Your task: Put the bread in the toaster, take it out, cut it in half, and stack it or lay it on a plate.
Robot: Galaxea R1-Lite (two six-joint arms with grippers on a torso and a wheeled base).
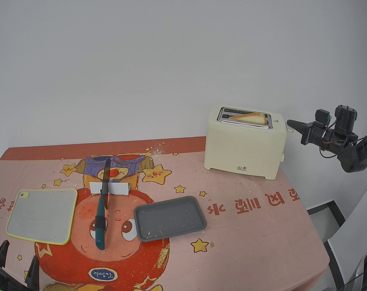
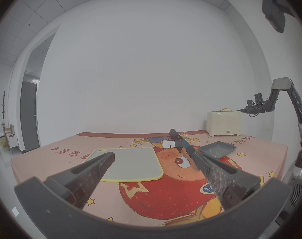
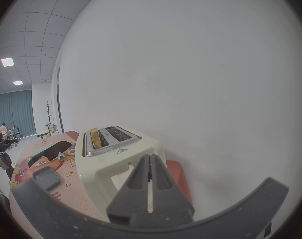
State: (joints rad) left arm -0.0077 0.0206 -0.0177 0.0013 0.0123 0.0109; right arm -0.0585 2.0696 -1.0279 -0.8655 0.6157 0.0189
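A slice of bread stands tilted in the front slot of the cream toaster at the back right of the table; its crust pokes up above the slot. My right gripper hangs shut just beside the toaster's right end, near its lever, its closed tips pointing at that end of the toaster. The grey plate lies mid-table, holding only crumbs. My left gripper stands open at the front left edge, with nothing between its fingers.
A teal-handled knife lies with its blade propped on a small white rest. A grey cutting board with a yellow rim lies to its left, in front of my left gripper. Crumbs dot the cloth.
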